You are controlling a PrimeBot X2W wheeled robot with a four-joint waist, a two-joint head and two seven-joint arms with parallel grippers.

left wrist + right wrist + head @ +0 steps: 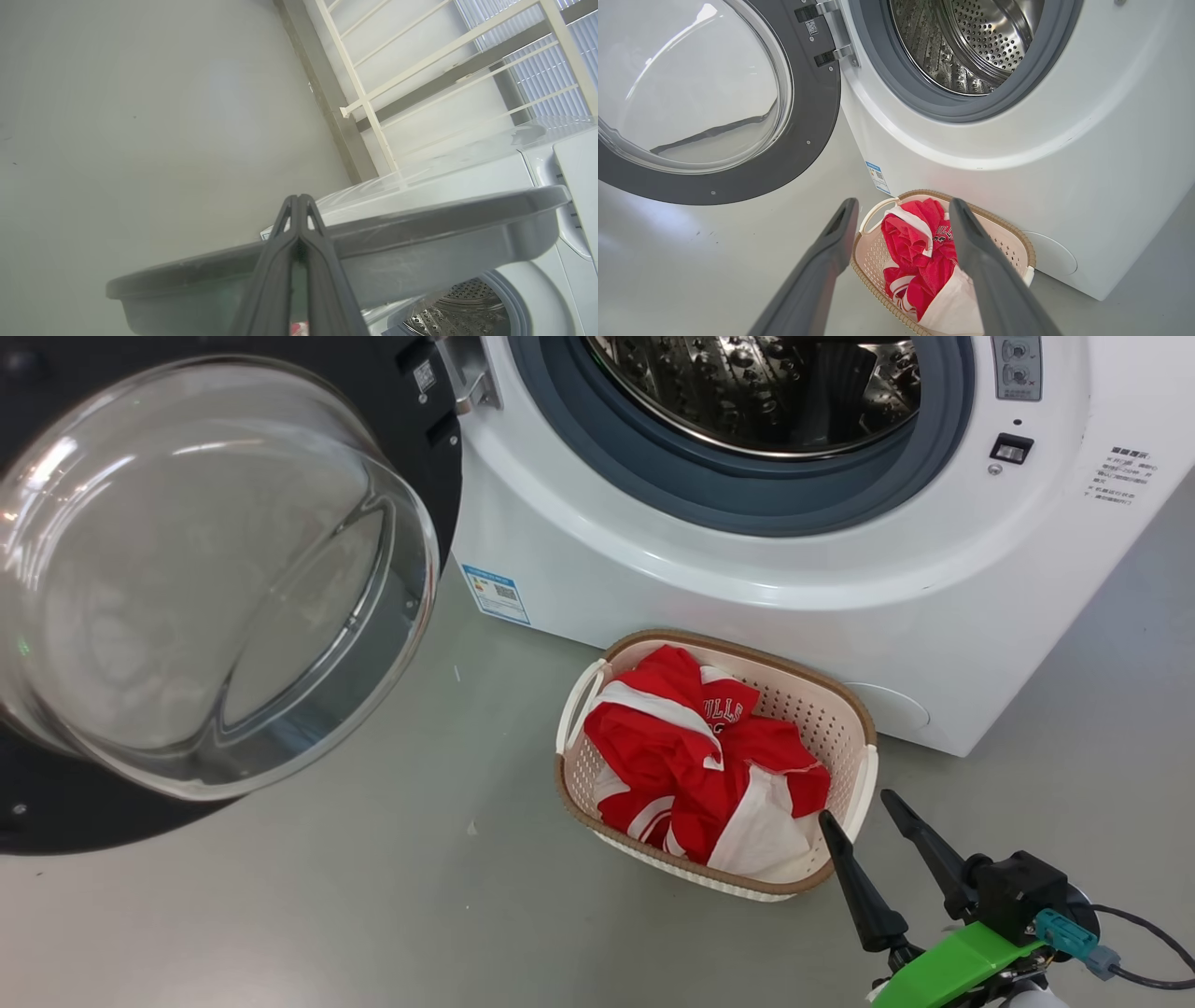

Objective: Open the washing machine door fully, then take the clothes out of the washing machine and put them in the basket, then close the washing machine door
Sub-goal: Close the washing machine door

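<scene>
The washing machine door [215,579] stands swung wide open at the left, its glass bowl bulging toward me. The white washing machine [747,588] shows a bare steel drum [766,392]. Red and white clothes [691,756] lie heaped in the cream basket [868,728] on the floor before the machine. My right gripper [855,805] is open and holds nothing, hovering by the basket's near right corner; its wrist view looks between the fingers [903,203] down at the clothes [915,261]. My left gripper [299,198] is shut, its tips in front of the door's rim [420,233].
Grey floor surrounds the basket and runs under the open door. The black door rim [56,821] overhangs the floor at the lower left. A cream railing [420,56] and a wall stand beyond the machine in the left wrist view.
</scene>
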